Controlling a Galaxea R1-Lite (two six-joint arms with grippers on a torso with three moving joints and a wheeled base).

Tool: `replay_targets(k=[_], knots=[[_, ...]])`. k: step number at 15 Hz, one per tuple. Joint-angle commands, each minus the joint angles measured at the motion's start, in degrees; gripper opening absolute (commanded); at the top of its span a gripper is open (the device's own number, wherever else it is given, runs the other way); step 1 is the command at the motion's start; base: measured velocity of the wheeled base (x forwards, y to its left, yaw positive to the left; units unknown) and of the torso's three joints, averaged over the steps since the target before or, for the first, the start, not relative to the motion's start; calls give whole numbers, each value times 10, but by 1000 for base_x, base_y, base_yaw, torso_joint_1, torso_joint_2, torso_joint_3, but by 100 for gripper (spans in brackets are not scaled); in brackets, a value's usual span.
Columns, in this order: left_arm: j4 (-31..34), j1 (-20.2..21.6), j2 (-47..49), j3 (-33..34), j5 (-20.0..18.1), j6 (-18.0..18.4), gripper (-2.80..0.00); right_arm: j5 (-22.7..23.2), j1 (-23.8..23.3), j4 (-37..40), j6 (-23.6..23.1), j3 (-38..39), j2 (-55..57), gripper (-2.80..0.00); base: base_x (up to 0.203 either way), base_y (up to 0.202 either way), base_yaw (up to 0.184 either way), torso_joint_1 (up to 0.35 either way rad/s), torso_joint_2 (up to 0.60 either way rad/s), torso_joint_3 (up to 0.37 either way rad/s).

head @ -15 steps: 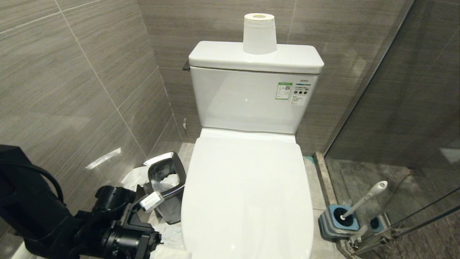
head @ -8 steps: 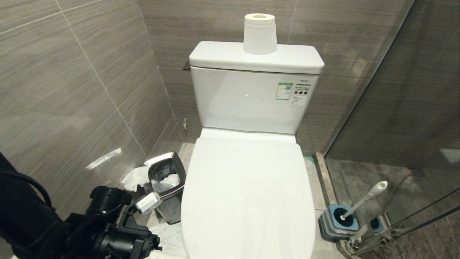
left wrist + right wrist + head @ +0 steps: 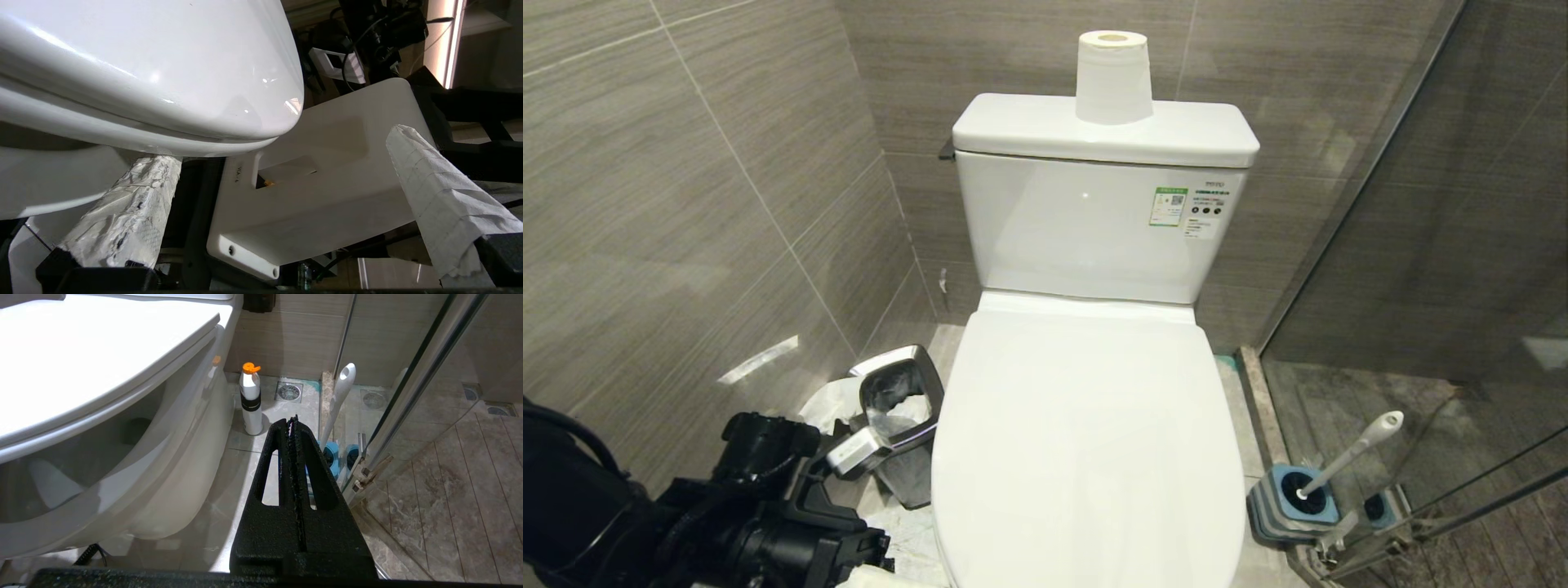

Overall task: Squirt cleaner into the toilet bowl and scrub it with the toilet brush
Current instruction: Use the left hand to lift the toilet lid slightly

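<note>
The toilet bowl shows under its partly raised white lid; its outer wall shows in the right wrist view. The cleaner bottle is in view by the toilet's base. The toilet brush stands in its blue-and-grey holder on the floor right of the toilet, its white handle leaning toward the glass door. My left arm is low beside the lid's left front. The left gripper is wide open, and one wrapped finger reaches under the lid's front edge. My right gripper is shut and empty, near the floor.
A steel-rimmed waste bin stands between the left wall and the toilet, with paper around it. A toilet roll sits on the tank. A white bottle with an orange cap stands by the toilet's base. A glass shower door closes off the right.
My left arm has risen a little and shifted slightly left in the head view, with its gripper still open. The lid's front looks slightly larger. The right arm has not moved.
</note>
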Motion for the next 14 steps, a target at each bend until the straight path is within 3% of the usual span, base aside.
replay_targets(k=[1,11,14], knots=[[-3,-3,-13,-2,-13,-4,0,0,1,-1,0,0,0,-280,0,0,0,0,0,0],[-4,-7,-37,-59,-18,-6,0,0,0,0,0,0,1,-280,0,0,0,0,0,0],[-4,-6,-60,-60,-46,-6,0,0,0,0,0,0,1,-280,0,0,0,0,0,0]])
